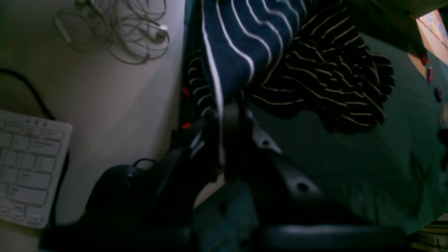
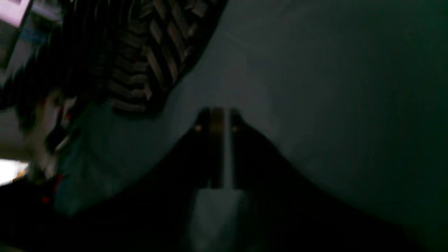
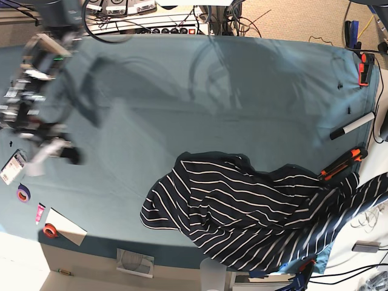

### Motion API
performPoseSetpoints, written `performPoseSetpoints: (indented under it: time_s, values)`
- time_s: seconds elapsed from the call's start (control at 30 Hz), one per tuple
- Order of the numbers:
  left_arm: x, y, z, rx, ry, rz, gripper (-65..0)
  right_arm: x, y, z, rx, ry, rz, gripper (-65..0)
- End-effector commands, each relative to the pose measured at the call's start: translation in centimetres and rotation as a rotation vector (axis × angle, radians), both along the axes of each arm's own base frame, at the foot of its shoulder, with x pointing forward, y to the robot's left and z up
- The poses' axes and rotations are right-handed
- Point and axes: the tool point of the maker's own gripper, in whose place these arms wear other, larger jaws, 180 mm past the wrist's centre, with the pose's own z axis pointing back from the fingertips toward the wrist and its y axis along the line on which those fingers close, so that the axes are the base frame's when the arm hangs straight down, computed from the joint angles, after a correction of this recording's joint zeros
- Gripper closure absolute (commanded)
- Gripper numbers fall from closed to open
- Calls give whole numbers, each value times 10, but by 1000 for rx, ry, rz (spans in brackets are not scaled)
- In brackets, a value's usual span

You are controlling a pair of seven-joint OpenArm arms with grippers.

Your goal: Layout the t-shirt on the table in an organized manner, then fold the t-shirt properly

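Dark navy white-striped fabric t-shirt [image 3: 242,212] lies crumpled at the teal cloth-covered table's [image 3: 182,91] near edge; left gripper [image 1: 224,115] is clamped on its hem; right gripper [image 2: 220,120], empty, shows a narrow gap.

your teal-covered table [image 3: 182,91] carries the striped t-shirt [image 3: 242,212] in a rumpled heap, well away from your right gripper [image 3: 45,154], with one end lifted off the table's edge. tape rolls [image 3: 23,194] and a white card [image 3: 60,225] lie just below that gripper.
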Motion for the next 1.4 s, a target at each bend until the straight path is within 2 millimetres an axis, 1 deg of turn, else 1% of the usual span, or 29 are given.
performPoseSetpoints:
  time_s: [0.0, 0.03, 0.07, 0.1, 0.17, 0.23, 0.3, 0.33, 0.43, 0.47, 0.53, 0.6, 0.73, 0.8, 0.9, 1.07, 1.2, 1.37]
  values:
    - [4, 9, 27, 27, -66, 8, 0, 11, 3, 19, -1, -63, 15, -185]
    - [4, 9, 27, 26, -66, 8, 0, 12, 12, 16, 0, -58, 38, -239]
    - [4, 9, 27, 26, -67, 8, 0, 14, 21, 15, 0, -60, 59, -265]
    - [5, 9, 27, 26, -72, 10, 0, 17, 29, 16, 4, -74, 72, -266]
    - [5, 9, 28, 26, -73, 11, 0, 32, 39, 20, -13, -130, 58, -265]
    - [5, 9, 28, 26, -74, 11, 0, 49, 46, 14, -113, -167, 28, -264]
    - [5, 9, 28, 25, -74, 11, 0, 68, 57, 11, -153, -168, -37, -264]
    - [5, 9, 28, 26, -74, 11, 0, 76, 67, 12, -165, -176, -45, -264]
    - [5, 9, 28, 25, -75, 11, 0, 101, 102, 23, -173, -232, -44, -263]
    - [5, 9, 28, 25, -75, 11, 0, 109, 109, 25, -182, -236, -58, -263]
    - [5, 9, 28, 26, -75, 11, 0, 124, 112, 19, -208, -208, -141, -263]
    - [5, 9, 28, 26, -75, 12, 0, 133, 117, 8, -205, -166, -191, -263]
    - [7, 9, 31, 22, -90, 15, 0, 136, 152, -13, -141, -106, -121, -263]
    - [8, 7, 34, 4, -108, 8, 0, 138, 155, -17, -139, -108, -133, -263]
    - [8, 5, 36, -5, -118, 4, 0, 139, 146, -26, -187, -78, -180, -263]
    - [8, 4, 37, 13, -129, -16, 0, 140, 144, -26, -197, -78, -191, -263]
    - [8, 4, 36, 13, -129, -15, 0, 140, 130, -33, -251, -54, -248, -263]
    - [8, 4, 37, 13, -129, -16, 0, 140, 129, -32, -256, -55, -247, -263]
